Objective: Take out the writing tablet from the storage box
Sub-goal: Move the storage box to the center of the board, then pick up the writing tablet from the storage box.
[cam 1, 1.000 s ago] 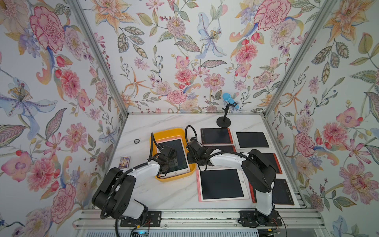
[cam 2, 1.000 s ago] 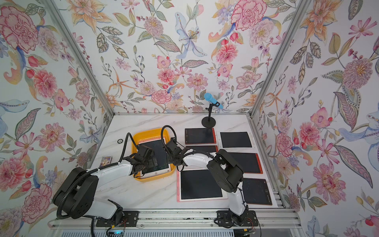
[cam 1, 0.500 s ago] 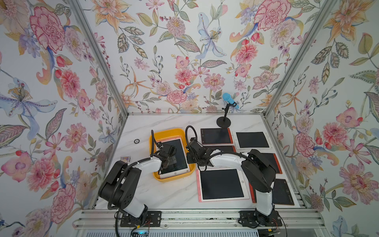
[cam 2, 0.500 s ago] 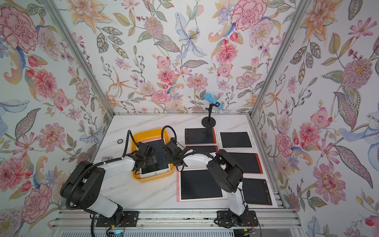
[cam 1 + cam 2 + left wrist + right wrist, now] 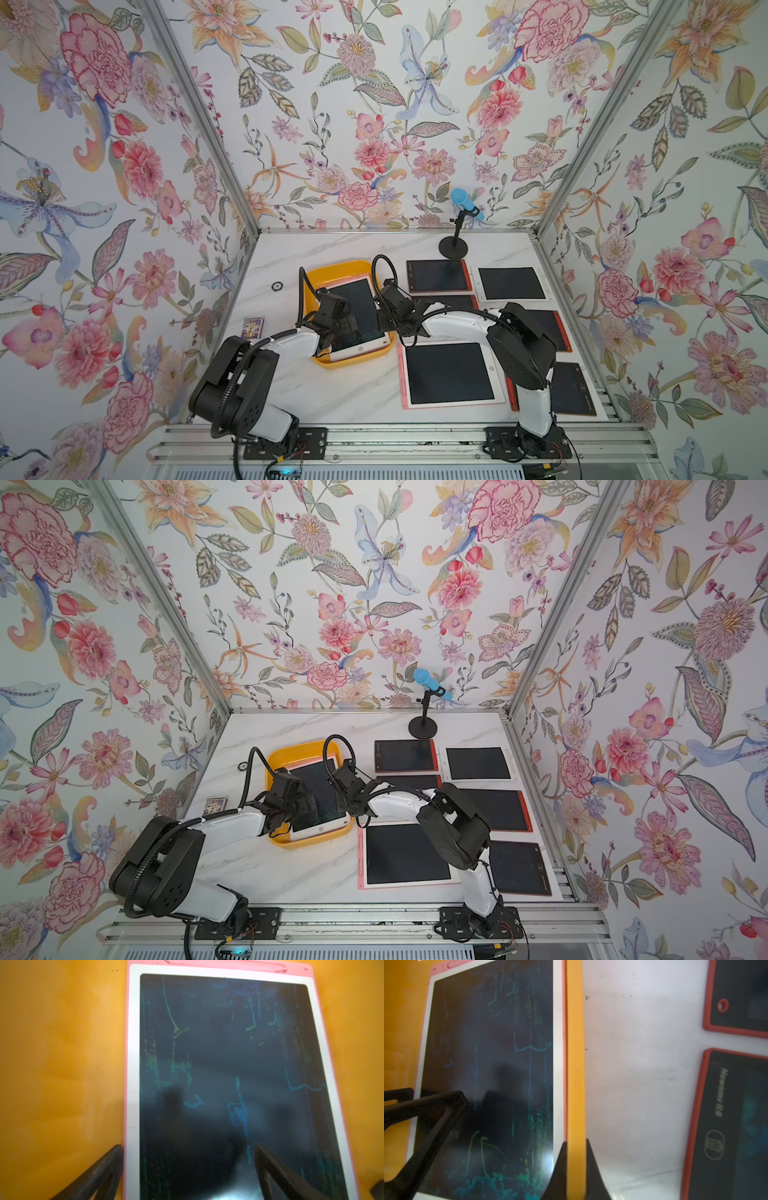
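Two grippers: right gripper (image 5: 576,1148) clamps storage box (image 5: 575,1043) wall at 3 o'clock; left gripper (image 5: 188,1148) wide, apparently straddling writing tablet (image 5: 228,1053) edge, 8 o'clock

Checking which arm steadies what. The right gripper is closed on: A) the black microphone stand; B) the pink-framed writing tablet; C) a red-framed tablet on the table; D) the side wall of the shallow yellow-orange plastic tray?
D: in the right wrist view the right gripper pinches the shallow yellow-orange plastic tray by its wall, one finger on each side.
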Controlling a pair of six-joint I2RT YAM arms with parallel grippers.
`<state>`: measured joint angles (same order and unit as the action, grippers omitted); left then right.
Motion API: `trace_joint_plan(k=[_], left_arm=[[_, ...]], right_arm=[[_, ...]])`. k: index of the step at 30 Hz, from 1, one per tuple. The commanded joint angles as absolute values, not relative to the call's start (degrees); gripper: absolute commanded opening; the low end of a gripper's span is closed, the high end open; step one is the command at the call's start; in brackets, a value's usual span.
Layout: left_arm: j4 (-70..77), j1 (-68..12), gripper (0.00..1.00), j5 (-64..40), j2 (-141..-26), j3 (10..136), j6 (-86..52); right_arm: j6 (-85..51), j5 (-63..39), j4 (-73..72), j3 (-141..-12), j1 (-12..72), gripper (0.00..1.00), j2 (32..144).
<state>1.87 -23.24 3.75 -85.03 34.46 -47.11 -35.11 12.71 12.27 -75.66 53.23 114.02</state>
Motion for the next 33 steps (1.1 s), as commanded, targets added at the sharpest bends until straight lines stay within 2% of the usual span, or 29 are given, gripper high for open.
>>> trace_joint_plan(k=[1, 9, 18, 22, 27, 33], left_arm=[[-2.6, -23.0, 0.99, -6.0, -83.2, 31.9, -48.4], [-3.2, -22.9, 0.99, -8.4, -70.8, 32.0, -49.3], [0.3, -22.8, 0.99, -12.0, -68.1, 30.7, -51.2], [-8.2, -22.8, 0.99, -4.9, -68.6, 33.5, -49.2], [-19.8, -22.8, 0.99, 9.1, -72.2, 37.0, -47.5], [-19.8, -21.9, 0.99, 14.8, -78.5, 36.0, -48.8]], right_arm=[[-34.0, 14.0, 17.3, -75.9, 53.1, 0.02, 119.1], [-34.3, 13.3, 18.0, -77.8, 54.1, 0.01, 122.4], [-34.4, 13.4, 18.3, -78.5, 54.2, 0.03, 123.0], [-34.4, 14.5, 18.6, -78.2, 54.1, 0.06, 122.6], [-34.5, 15.9, 19.2, -77.7, 54.1, 0.06, 121.1], [-34.2, 17.0, 19.2, -75.3, 54.1, 0.06, 118.4]])
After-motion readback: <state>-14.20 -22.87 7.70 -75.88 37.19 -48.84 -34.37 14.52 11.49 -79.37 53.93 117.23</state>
